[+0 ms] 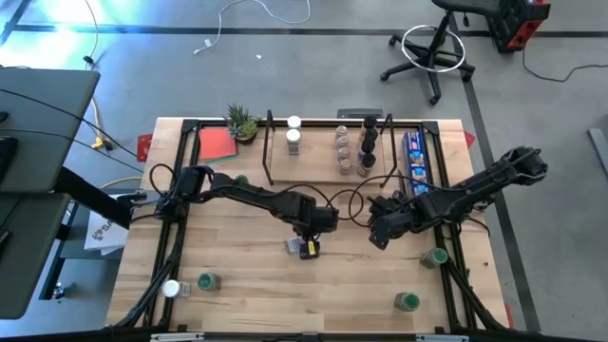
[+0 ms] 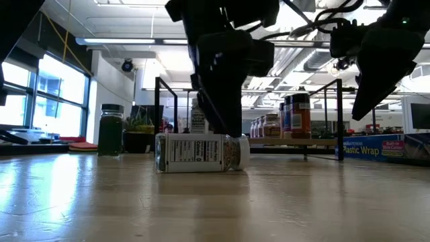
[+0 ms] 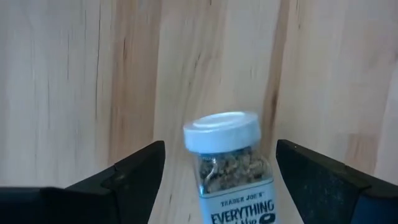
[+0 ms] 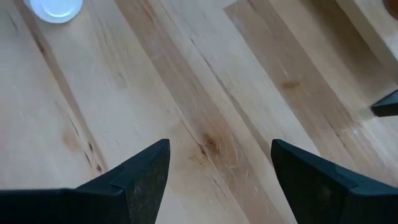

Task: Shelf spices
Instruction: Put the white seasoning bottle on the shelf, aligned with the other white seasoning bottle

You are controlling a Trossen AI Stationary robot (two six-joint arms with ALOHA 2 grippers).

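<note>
left gripper [image 3: 217, 180] wide open, toppled white-capped spice jar [image 3: 227, 165] lying between its jaws, ungripped | right gripper [image 4: 217, 180] open, empty, over bare table [image 4: 205, 93]

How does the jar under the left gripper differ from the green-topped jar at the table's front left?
The white-capped jar lies on its side at mid-table; the green-topped jar stands upright near the front left edge. The first has a white cap and a printed label, the second a green top. The left gripper straddles the first with open fingers; another white-capped jar is near the second. Both rest on the table, off the shelf.
</note>
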